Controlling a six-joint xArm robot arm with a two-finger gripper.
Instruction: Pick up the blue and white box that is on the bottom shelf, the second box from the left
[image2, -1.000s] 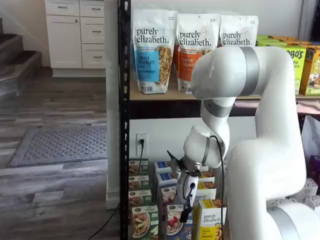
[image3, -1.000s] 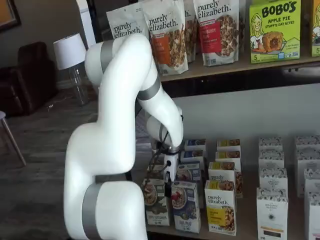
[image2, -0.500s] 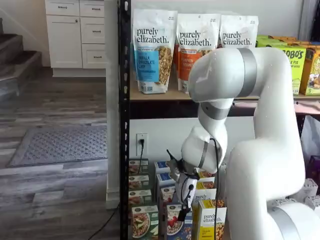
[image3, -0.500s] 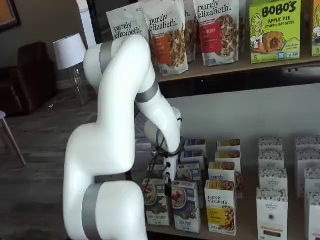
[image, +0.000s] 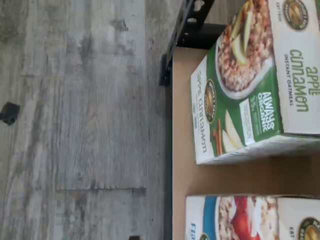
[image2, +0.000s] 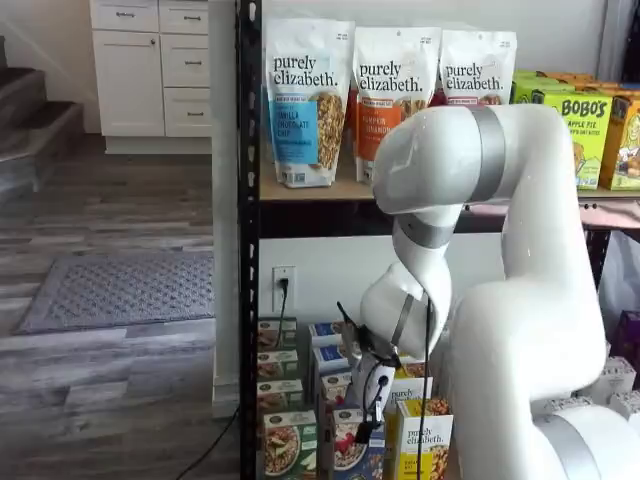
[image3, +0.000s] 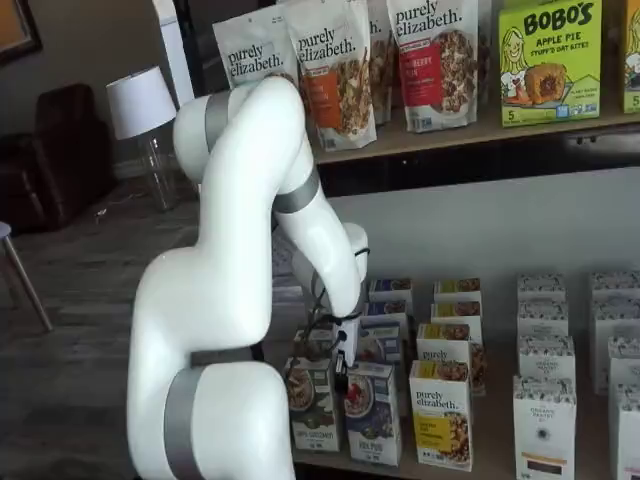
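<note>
Arm dropped lower and closer toward the front row since a second ago; gripper (image3: 340, 372) hangs just above the blue and white box (image3: 372, 412), jaws spread wide, empty. Box stands untouched on the bottom shelf (image3: 480, 462) beside the green box (image3: 312, 405). Grab looks close.

hand (image3: 341, 368) above blue and white box (image3: 372, 412)
</note>
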